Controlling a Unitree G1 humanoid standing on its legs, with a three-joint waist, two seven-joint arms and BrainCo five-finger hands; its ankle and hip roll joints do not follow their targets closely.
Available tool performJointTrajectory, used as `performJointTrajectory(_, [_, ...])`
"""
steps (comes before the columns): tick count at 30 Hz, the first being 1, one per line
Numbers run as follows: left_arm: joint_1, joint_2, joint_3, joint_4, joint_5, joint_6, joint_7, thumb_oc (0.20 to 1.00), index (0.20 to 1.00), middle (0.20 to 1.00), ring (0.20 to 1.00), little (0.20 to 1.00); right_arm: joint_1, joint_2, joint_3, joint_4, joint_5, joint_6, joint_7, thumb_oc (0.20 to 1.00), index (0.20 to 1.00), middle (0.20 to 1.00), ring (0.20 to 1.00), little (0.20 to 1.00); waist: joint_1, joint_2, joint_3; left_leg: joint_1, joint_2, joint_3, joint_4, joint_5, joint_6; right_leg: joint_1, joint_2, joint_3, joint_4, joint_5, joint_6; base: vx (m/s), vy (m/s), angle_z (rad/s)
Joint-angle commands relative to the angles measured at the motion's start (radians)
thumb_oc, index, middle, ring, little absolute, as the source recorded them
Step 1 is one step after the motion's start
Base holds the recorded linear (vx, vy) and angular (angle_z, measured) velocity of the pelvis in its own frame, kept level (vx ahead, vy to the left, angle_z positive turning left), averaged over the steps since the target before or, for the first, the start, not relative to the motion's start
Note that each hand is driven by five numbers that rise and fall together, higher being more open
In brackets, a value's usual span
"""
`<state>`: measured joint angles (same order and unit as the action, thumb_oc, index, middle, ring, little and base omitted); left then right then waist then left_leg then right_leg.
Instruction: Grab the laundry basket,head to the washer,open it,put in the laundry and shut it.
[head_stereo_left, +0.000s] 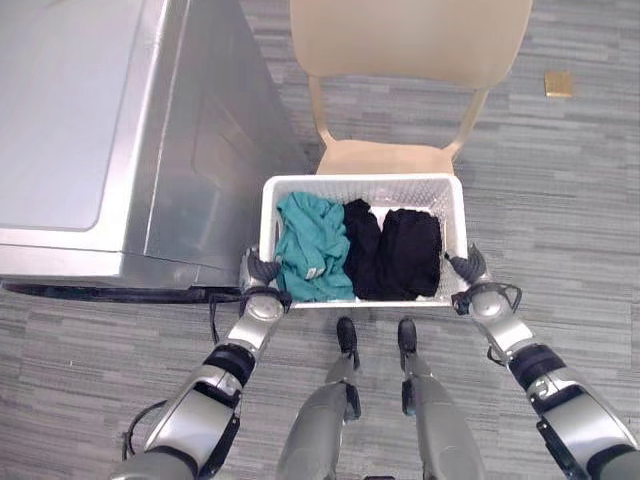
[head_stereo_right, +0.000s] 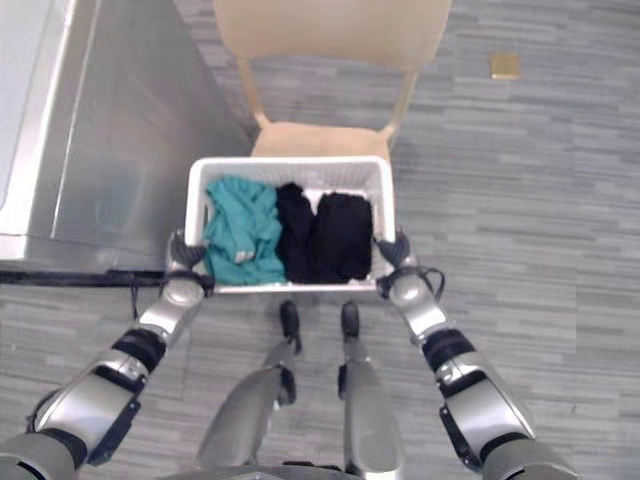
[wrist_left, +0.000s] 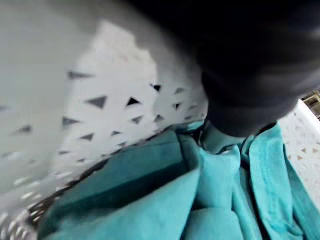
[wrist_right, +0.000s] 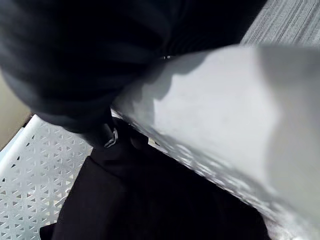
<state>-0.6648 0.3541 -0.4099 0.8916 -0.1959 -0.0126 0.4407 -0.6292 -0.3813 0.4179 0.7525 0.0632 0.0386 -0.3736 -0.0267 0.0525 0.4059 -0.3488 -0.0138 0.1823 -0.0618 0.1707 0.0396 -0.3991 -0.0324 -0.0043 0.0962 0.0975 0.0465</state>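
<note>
A white laundry basket (head_stereo_left: 360, 181) with triangle-pierced walls is held in front of me, its far edge over the seat of a beige chair (head_stereo_left: 400, 40). Inside lie a teal garment (head_stereo_left: 308, 245) on the left and black clothes (head_stereo_left: 395, 250) on the right. My left hand (head_stereo_left: 262, 270) is curled over the basket's left rim. My right hand (head_stereo_left: 468, 268) is curled over the right rim. The left wrist view looks past the hand's dark cover (wrist_left: 250, 65) onto teal cloth (wrist_left: 200, 200). Black clothes (wrist_right: 150, 200) lie under the white rim (wrist_right: 215, 110) in the right wrist view.
The silver-grey washer (head_stereo_left: 70, 120) stands at the left, its side close to the basket's left corner. The chair blocks the way straight ahead. A small tan square (head_stereo_left: 558, 83) lies on the grey plank floor at the far right, with open floor around it.
</note>
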Motion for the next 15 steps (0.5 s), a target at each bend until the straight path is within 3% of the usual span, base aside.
performJointTrajectory(1, [-0.170,-0.053,-0.055,-0.005,-0.010,-0.112,0.019,0.200,0.200,0.200,0.200,0.200,-0.112,0.091,0.057,-0.058,0.032,-0.098,-0.020,0.200,0.200,0.200,0.200,0.200,0.002,-0.056,-0.021,-0.066,0.009,-0.005,0.146,-0.132,-0.073,0.023,-0.114,-0.014,-0.010,-0.055,0.104,0.00,0.000,0.00])
performJointTrajectory(3, [-0.200,-0.054,-0.065,0.015,-0.006,-0.113,0.026,0.200,0.200,0.200,0.200,0.200,-0.135,0.101,0.061,-0.038,0.036,-0.099,-0.034,0.200,0.200,0.200,0.200,0.200,-0.001,-0.058,-0.014,-0.068,0.009,-0.003,0.142,-0.129,-0.074,0.020,-0.114,-0.015,-0.013,-0.050,0.107,0.00,0.000,0.00])
performJointTrajectory(4, [-0.206,-0.058,-0.072,0.011,-0.005,-0.118,0.026,0.630,0.630,0.630,0.630,0.630,-0.141,0.104,0.059,-0.028,0.042,-0.104,-0.039,0.200,0.200,0.200,0.200,0.200,-0.005,-0.061,-0.009,-0.068,0.011,-0.002,0.139,-0.126,-0.076,0.017,-0.117,-0.019,-0.017,-0.044,0.110,0.00,0.000,0.00])
performJointTrajectory(5, [-0.206,-0.058,-0.072,0.011,-0.005,-0.118,0.026,0.796,0.796,0.796,0.796,0.796,-0.141,0.104,0.059,-0.028,0.042,-0.104,-0.039,0.200,0.200,0.200,0.200,0.200,-0.005,-0.061,-0.009,-0.068,0.011,-0.002,0.139,-0.126,-0.076,0.017,-0.117,-0.019,-0.017,-0.044,0.110,0.03,-0.023,-0.03])
performJointTrajectory(6, [-0.192,-0.055,-0.072,0.000,-0.003,-0.119,0.025,1.000,1.000,1.000,1.000,1.000,-0.135,0.099,0.060,-0.026,0.040,-0.106,-0.039,0.416,0.416,0.416,0.416,0.416,-0.006,-0.063,-0.008,-0.065,0.011,-0.001,0.135,-0.125,-0.077,0.018,-0.118,-0.021,-0.020,-0.041,0.111,0.00,0.000,0.00])
performJointTrajectory(7, [-0.191,-0.055,-0.072,-0.001,-0.003,-0.119,0.025,1.000,1.000,1.000,1.000,1.000,-0.135,0.099,0.060,-0.027,0.040,-0.106,-0.039,0.592,0.592,0.592,0.592,0.592,-0.006,-0.063,-0.008,-0.065,0.011,-0.001,0.135,-0.125,-0.077,0.018,-0.118,-0.021,-0.020,-0.041,0.111,0.00,0.000,0.00])
performJointTrajectory(8, [-0.173,-0.059,-0.069,-0.014,-0.011,-0.121,0.023,1.000,1.000,1.000,1.000,1.000,-0.120,0.098,0.059,-0.034,0.033,-0.104,-0.040,1.000,1.000,1.000,1.000,1.000,-0.008,-0.064,-0.008,-0.064,0.011,0.000,0.134,-0.125,-0.077,0.018,-0.118,-0.023,-0.020,-0.039,0.112,0.03,-0.025,0.02])
performJointTrajectory(15, [0.054,-0.074,-0.012,-0.194,-0.037,-0.133,-0.005,1.000,1.000,1.000,1.000,1.000,0.052,0.085,0.017,-0.102,-0.023,-0.088,-0.038,1.000,1.000,1.000,1.000,1.000,-0.008,-0.066,-0.027,-0.021,0.014,0.000,0.153,-0.155,-0.068,0.048,-0.110,-0.015,-0.006,-0.057,0.100,0.05,-0.030,0.02])
